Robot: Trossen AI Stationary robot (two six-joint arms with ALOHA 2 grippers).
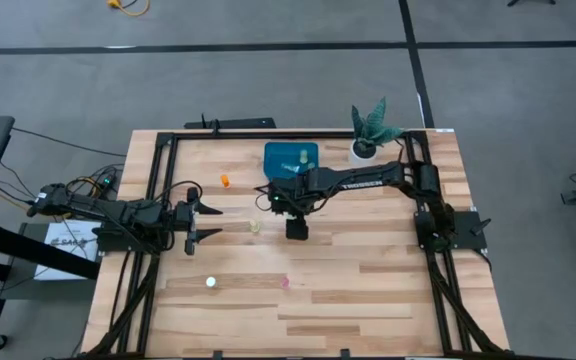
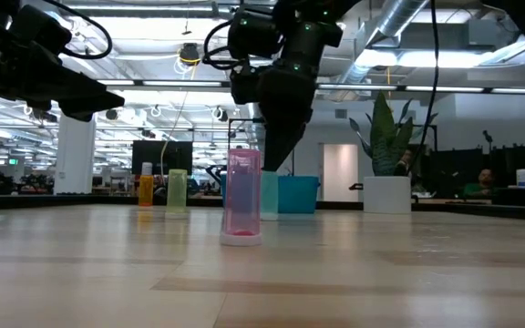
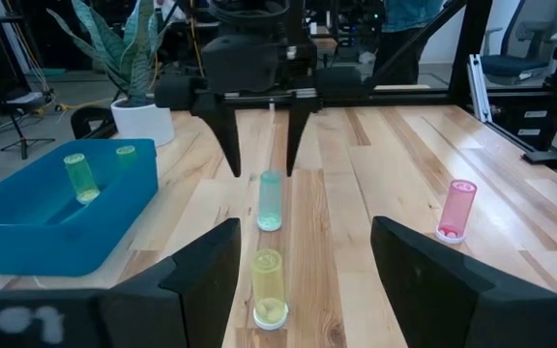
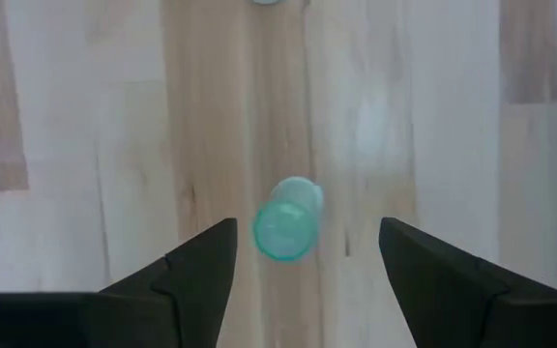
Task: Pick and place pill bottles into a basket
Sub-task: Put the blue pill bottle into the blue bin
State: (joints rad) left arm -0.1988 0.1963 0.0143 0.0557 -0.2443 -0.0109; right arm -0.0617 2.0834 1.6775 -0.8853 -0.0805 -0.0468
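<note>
- While the right gripper (image 4: 303,253) hovers spread above the teal bottle (image 4: 286,220), a pick is judged underway.
- Next move: descend, clamp, carry to the basket (image 3: 27,224).

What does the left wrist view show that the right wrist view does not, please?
Only the left wrist view shows the shallow teal-blue plastic basket with a yellow-green bottle standing in it, the potted plant in its white pot, a pale yellow bottle and the right gripper, open above the table.

Only the right wrist view looks straight down at the teal-green bottle's top.

Both show that small teal-green cylindrical bottle, the pink bottle and the wooden table.
</note>
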